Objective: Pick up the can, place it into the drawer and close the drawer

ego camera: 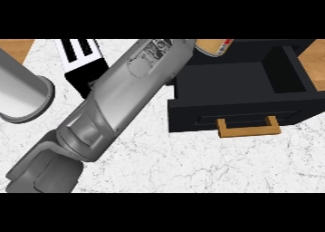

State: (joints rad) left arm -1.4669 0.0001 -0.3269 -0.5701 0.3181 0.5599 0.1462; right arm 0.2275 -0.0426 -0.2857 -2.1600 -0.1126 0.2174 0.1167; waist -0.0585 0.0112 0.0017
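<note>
A tan can (215,46) with a red label shows at the picture's top, over the back rim of the open black drawer (241,86). The drawer is pulled out toward me, has a wooden handle (248,127), and its inside looks bare. My left forearm (125,90) crosses the view diagonally from lower left to the can. Its end meets the can at the top edge, where the hand is cut off. Whether fingers hold the can is hidden. A thick grey cylinder shows at the left edge.
A black block with white stripes (81,56) sits behind the left forearm at the upper left, partly hidden. The white marble counter (191,167) runs across the front. Wooden floor (322,59) shows past the counter's right and left edges.
</note>
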